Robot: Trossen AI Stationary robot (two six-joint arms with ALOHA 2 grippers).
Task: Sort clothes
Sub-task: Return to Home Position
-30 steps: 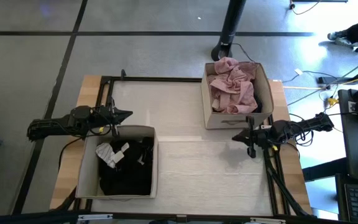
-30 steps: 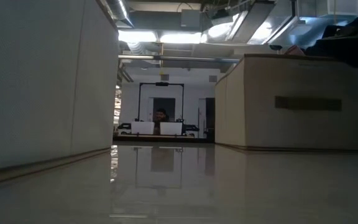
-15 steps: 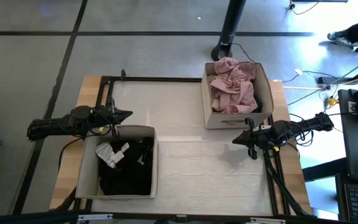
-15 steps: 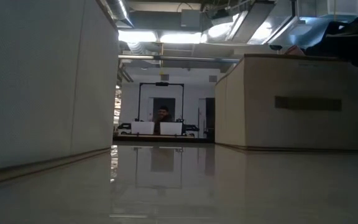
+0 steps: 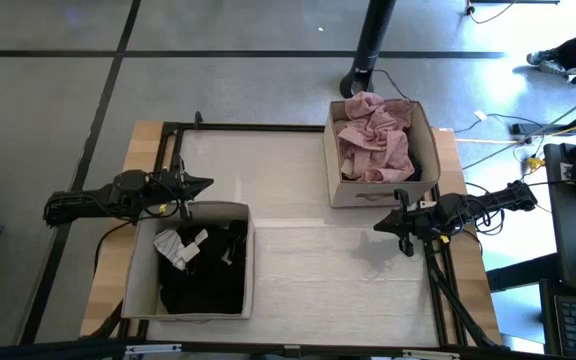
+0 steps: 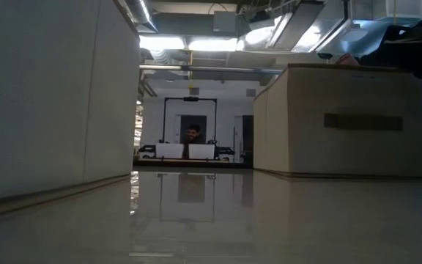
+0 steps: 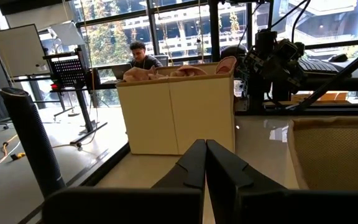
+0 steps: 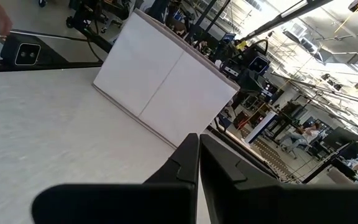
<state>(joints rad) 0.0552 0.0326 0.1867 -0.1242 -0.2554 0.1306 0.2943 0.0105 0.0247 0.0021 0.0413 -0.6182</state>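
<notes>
High view shows the clothes (image 5: 373,140) in the fabric boxes (image 5: 368,193), sorting seemingly done; the left end effector (image 5: 203,184) and right end effector (image 5: 380,224), both closed and empty, need only settle home.

The dusty pink garment (image 5: 373,137) lies crumpled in the far beige box (image 5: 378,193). It fills most of the box, and its folds rise above the rim. A dark fabric strip (image 5: 429,160) lies along the right inner wall of the same box; its pattern cannot be told. The black garment (image 5: 206,285) is bunched across the bottom of the near beige box (image 5: 138,275). The small white and striped pieces (image 5: 178,247) lie on top of the black garment, toward the box's far left corner.
</notes>
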